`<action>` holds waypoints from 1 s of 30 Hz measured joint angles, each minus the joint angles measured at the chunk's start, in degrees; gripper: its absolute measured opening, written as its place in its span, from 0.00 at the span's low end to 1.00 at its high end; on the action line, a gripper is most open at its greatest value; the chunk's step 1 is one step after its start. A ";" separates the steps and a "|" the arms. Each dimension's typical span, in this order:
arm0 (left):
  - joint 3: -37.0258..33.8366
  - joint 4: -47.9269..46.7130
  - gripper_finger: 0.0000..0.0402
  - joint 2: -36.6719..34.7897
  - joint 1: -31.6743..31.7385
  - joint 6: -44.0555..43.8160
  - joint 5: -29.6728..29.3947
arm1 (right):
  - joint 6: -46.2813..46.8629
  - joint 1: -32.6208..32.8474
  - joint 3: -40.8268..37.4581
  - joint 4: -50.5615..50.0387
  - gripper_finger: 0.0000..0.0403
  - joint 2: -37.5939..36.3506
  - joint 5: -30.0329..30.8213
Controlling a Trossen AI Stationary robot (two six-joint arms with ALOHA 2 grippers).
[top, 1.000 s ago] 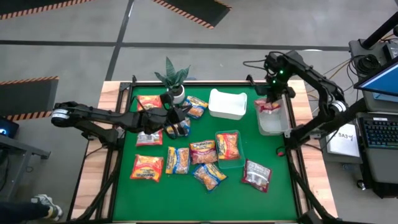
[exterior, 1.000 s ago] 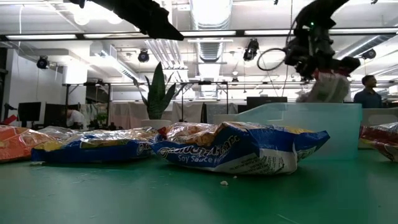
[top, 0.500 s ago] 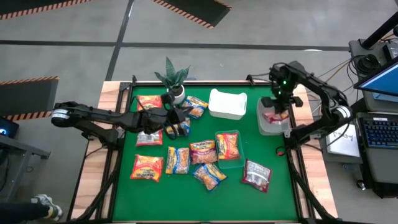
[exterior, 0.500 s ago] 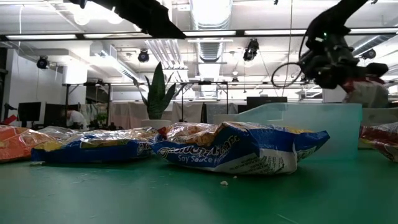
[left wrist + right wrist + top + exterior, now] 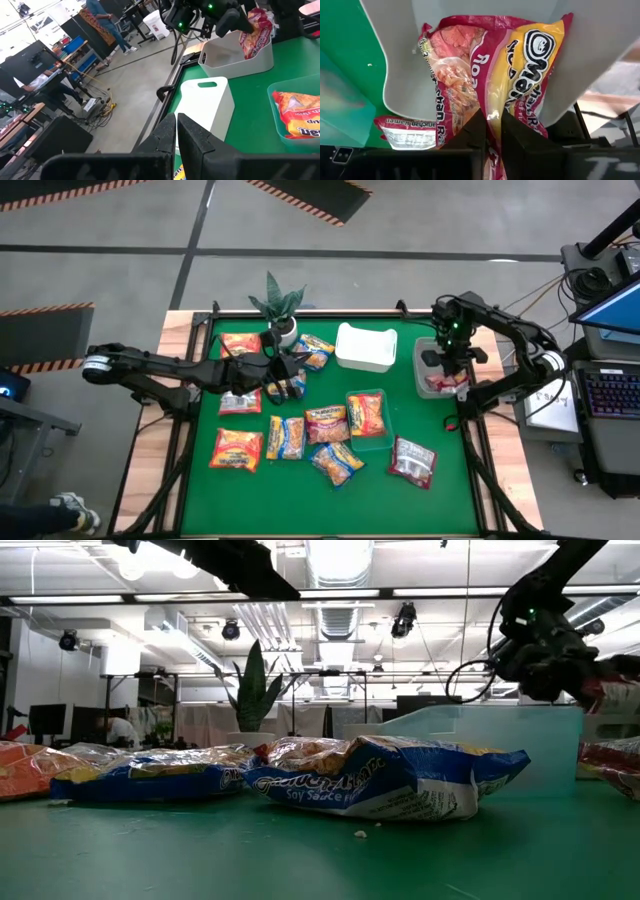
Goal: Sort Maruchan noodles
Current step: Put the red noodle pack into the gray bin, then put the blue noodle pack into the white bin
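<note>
Several Maruchan noodles packets lie flat on the green mat: orange ones (image 5: 236, 449), yellow-and-blue ones (image 5: 286, 437) and a red-and-silver one (image 5: 413, 461). One orange packet (image 5: 366, 413) lies in the clear tray. My right gripper (image 5: 447, 365) hangs over the grey bin (image 5: 424, 358) at the right edge, shut on a red packet (image 5: 485, 65) that reaches down into the bin. No other packet lies in the bin. My left gripper (image 5: 288, 368) hovers shut, with nothing in it, over the packets by the plant. My right gripper pinches the red packet's near end (image 5: 492, 107) between its two fingers, one on each face. The fingers come from above, slanting steeply down into the bin. The packet hangs below them, tilted inside the grey bin (image 5: 235, 55); whether its lower end touches the floor cannot be told.
A white tub (image 5: 365, 346) stands at the far middle of the mat between the two arms. A potted plant (image 5: 278, 305) stands at the far left. The clear tray (image 5: 384, 438) sits mid-mat. People show in the room beyond the table.
My right gripper has gone down and toward the table's near edge, tipping more steeply downward. It has carried the red packet from above the grey bin's far end down into the bin.
</note>
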 joint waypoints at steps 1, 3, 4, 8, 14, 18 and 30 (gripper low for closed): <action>0.00 0.00 0.00 0.00 0.00 0.00 0.02 | 0.02 0.00 -0.08 0.61 0.11 0.00 0.03; 0.02 0.00 0.00 0.00 0.00 0.00 0.02 | 0.02 0.00 -0.19 1.72 0.16 0.01 0.04; 0.02 0.01 0.00 0.00 0.00 0.00 0.02 | 0.02 0.00 -0.21 1.99 0.19 0.07 0.03; 0.02 0.02 0.00 0.00 0.00 0.01 0.02 | 0.04 0.00 -0.19 2.32 0.29 0.13 0.04; 0.02 0.02 0.00 0.00 0.00 0.00 0.03 | -0.58 0.00 5.36 -1.44 0.39 -0.45 0.04; 0.02 0.07 0.00 0.00 0.00 -0.02 0.02 | -0.65 0.28 11.18 2.00 0.42 -5.10 0.07; 0.96 0.13 0.00 0.02 0.00 -7.12 0.02 | 3.55 9.58 1.51 36.78 0.41 -38.62 0.01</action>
